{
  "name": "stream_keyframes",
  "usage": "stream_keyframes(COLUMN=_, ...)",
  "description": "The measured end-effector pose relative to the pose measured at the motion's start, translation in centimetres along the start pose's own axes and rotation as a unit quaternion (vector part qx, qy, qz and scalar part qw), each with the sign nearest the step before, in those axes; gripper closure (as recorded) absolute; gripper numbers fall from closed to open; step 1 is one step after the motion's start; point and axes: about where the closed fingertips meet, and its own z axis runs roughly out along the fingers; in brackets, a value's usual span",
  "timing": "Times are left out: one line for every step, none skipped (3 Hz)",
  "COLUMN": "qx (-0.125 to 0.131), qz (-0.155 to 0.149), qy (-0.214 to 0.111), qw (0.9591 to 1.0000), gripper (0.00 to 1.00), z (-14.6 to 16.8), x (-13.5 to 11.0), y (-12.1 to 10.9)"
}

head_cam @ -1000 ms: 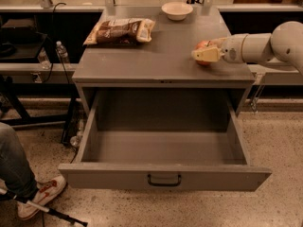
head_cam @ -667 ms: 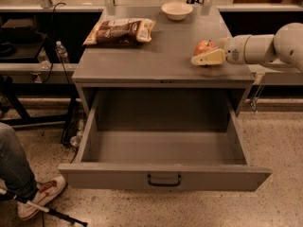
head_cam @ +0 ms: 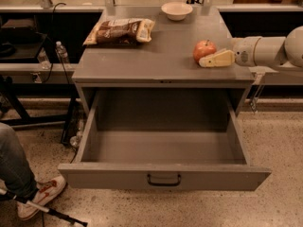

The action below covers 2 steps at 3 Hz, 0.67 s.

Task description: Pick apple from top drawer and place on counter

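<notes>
At the far left a person's leg (head_cam: 13,167) and sneaker (head_cam: 45,196) stand on the floor, clear of the cabinet. On the worktop (head_cam: 161,63) a brown snack bag (head_cam: 120,30) lies at the back left and a pale bowl (head_cam: 176,11) sits at the back centre; neither has moved in the last second. Below, the top drawer (head_cam: 163,173) hangs fully pulled out, and its tray shows nothing inside.

The change is on the right. The apple (head_cam: 204,50) now sits on the worktop near the right front corner, with almost its whole red face showing, where a second ago the pincer (head_cam: 213,59) covered most of it. The pincer has eased back toward the right edge and lies low just beside the apple's lower right; whether the two still touch cannot be made out. It has released the fruit and is open. The white arm (head_cam: 270,50) reaches in from the right.

Judging by this, the placing looks all but finished: the apple is out of the drawer and resting on the worktop, and only a clean withdrawal seems left.
</notes>
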Motion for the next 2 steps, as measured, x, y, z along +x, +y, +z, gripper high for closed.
stream_keyframes(qx=0.037, qz=0.006, qy=-0.008, qw=0.9993, gripper=0.0, z=-3.7, x=0.3, y=-1.4)
stream_keyframes(qx=0.082, qz=0.022, qy=-0.01, qw=0.9963, gripper=0.0, z=-7.5, x=0.8, y=-2.9)
